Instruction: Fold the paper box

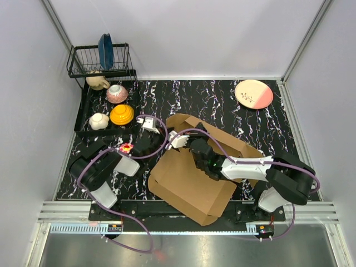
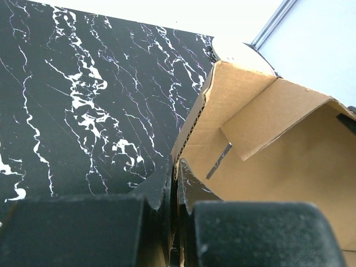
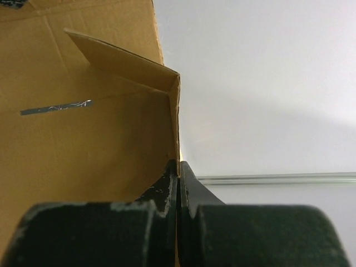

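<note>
Black marbled table (image 1: 217, 100): paper box (image 1: 183, 181), blue plate (image 1: 105, 51) in rack (image 1: 83, 60).

Brown corrugated-cardboard paper box (image 1: 189, 181) takes up bench centre down to near edge; its raised far-left wall blocks low passes. Left pincer (image 2: 175, 172) and right pincer (image 3: 178, 167) are both clamped on that wall's rim, close together, no gap to get through. Right arm lies across box's right side. Far left is crowded: black wire dish rack (image 1: 89, 61), pink bowl (image 1: 117, 93), orange bowl (image 1: 122, 115), white cup (image 1: 99, 120). Pink-and-cream plate (image 1: 253, 94) far right. Open black marbled bench (image 1: 194, 97) at far centre. Grey walls hem left, right, far.
</note>
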Controlling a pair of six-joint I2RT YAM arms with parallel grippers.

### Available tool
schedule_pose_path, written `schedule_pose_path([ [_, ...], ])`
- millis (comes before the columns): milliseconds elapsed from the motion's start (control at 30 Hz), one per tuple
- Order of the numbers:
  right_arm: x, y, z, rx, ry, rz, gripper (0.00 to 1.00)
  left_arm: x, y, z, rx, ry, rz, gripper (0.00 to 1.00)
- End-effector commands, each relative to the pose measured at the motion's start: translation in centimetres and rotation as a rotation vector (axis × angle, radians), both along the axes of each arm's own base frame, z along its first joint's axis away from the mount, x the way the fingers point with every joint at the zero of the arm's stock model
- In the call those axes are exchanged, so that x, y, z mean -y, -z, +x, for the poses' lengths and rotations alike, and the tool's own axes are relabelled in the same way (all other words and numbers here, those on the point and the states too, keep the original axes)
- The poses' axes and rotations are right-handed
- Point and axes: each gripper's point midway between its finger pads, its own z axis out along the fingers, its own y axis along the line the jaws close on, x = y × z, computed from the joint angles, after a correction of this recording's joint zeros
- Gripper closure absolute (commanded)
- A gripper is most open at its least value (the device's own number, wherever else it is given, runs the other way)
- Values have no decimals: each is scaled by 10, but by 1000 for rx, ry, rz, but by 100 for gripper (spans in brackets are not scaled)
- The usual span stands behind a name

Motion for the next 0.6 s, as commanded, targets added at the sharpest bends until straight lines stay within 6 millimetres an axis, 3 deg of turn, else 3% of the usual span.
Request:
schedule_pose_path([
  [0,4,-18,2,67,47,26,100,-14,-115,-14,290,-19,-350,100],
  [367,5,-17,2,77,62,27,100,5,-123,-47,262,39,-421,100],
  [567,7,-8,-2,57,76,34,100,29,-100,-60,204,72,-388,100],
])
